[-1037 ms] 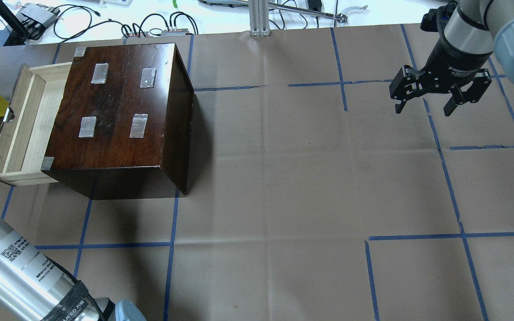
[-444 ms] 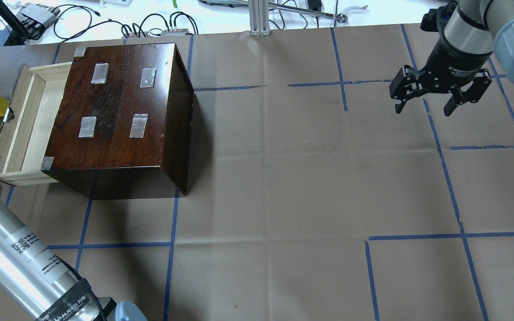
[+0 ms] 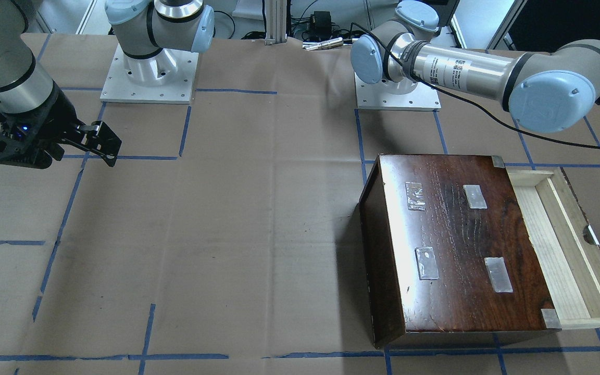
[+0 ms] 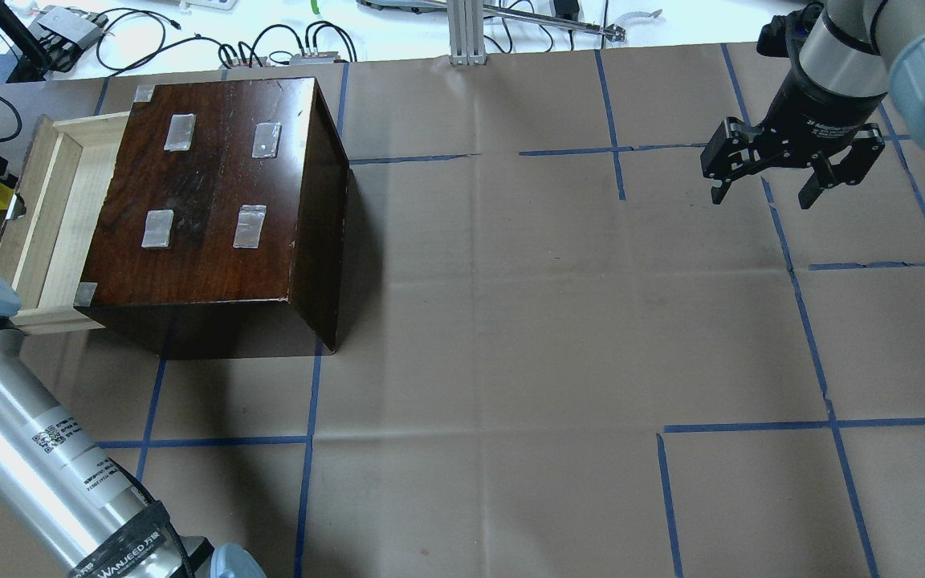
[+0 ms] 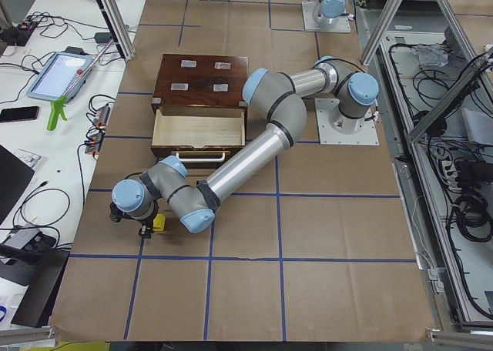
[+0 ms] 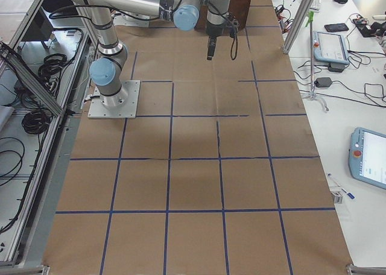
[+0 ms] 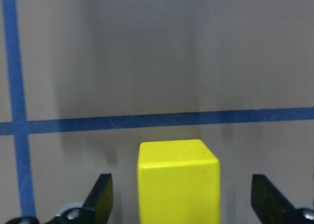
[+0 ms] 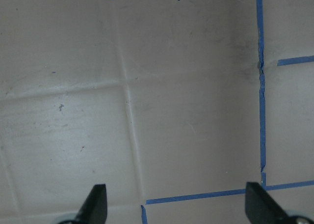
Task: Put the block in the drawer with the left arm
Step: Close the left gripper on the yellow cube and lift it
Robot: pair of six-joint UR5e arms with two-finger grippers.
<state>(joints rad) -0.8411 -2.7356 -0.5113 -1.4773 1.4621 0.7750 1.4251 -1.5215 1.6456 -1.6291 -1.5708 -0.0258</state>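
The little yellow block (image 7: 178, 177) sits on the brown paper of the table (image 4: 511, 321). It is outside the drawer (image 4: 49, 217), near the drawer's dark front, on the side with the notch. In the left wrist view a blue tape line (image 7: 147, 121) runs across the paper just past the block.

The left gripper (image 7: 179, 204) is down low around the block. Its two black fingers (image 7: 100, 199) are spread wide apart, one on each side of the block. There is a gap on both sides, so the fingers do not touch it. In the view from behind the robot, the black gripper covers part of the block's top edge.

The left arm (image 5: 246, 158) stretches out a long way, past the box (image 4: 205, 193) and over to the block. It bends near the end and points the gripper down. A thin black cable (image 3: 487, 112) hangs loose beside the arm.

The drawer is pulled out of the dark brown box. It is made of pale wood, and its sides are low. The box is shiny on top and has six grey tape patches (image 4: 179, 132) stuck on it.

The right gripper (image 4: 762, 198) is far away at the other end of the table, well apart from the box and the block. It hangs above the paper with its fingers spread apart. Under it there is only brown paper and blue lines.
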